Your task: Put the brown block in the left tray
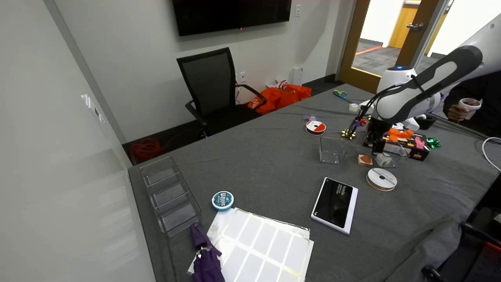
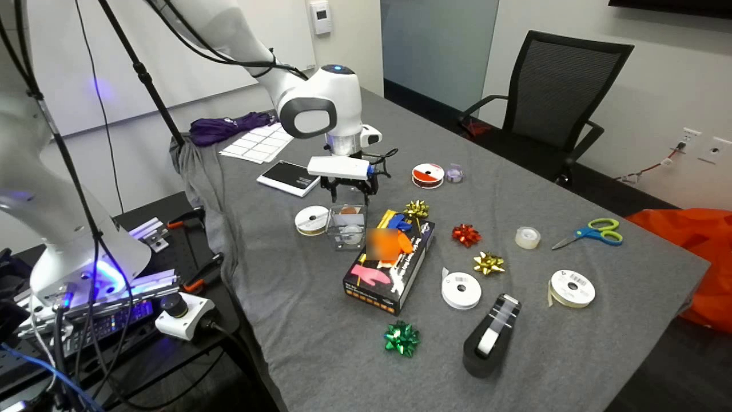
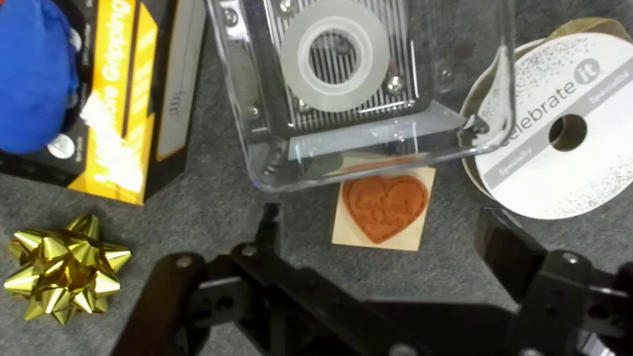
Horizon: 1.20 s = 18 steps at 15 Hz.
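The brown block is a small wooden square with a red-brown heart on top. It lies on the grey cloth in an exterior view (image 1: 364, 160) and in the wrist view (image 3: 383, 212); in an exterior view it shows through a clear wall (image 2: 349, 211). The left tray (image 1: 329, 158) is clear and empty, left of the block; it is out of the wrist view. A second clear tray (image 3: 316, 183) holding a tape roll (image 3: 334, 54) stands close beside the block, overlapping its edge in view. My gripper (image 3: 382, 222) is open and empty above the block, fingers on either side; it also shows in an exterior view (image 2: 350, 199).
A white ribbon spool (image 3: 549, 163) is right of the block in the wrist view. A black glove box (image 2: 394, 280) stands near the tape tray. A gold bow (image 3: 67, 272) lies left of my fingers. A black-and-white tablet (image 1: 336, 204) lies nearby.
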Tool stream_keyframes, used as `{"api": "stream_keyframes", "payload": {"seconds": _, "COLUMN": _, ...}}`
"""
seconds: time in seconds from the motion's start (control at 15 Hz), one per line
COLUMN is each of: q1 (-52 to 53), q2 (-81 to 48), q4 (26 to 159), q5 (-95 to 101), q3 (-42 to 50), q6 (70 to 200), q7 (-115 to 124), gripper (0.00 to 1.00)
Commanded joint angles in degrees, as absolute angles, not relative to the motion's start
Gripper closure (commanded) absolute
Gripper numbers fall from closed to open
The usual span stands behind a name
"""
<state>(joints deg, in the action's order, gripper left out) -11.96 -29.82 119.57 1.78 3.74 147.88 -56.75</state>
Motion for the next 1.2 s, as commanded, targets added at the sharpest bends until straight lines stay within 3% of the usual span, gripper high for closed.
{"api": "stream_keyframes", "payload": {"seconds": 0.0, "q1": -13.3, "q2": -31.14, "q4": 118.39, "q5": 2.8, "q3": 1.57, "q6": 147.48, "q7": -56.98, "gripper": 0.0}}
{"api": "stream_keyframes", "payload": {"seconds": 1.13, "q1": -14.78, "q2": -33.78, "q4": 116.28, "q5": 5.47, "q3": 1.87, "q6": 147.95, "q7": -56.28, "gripper": 0.0}}
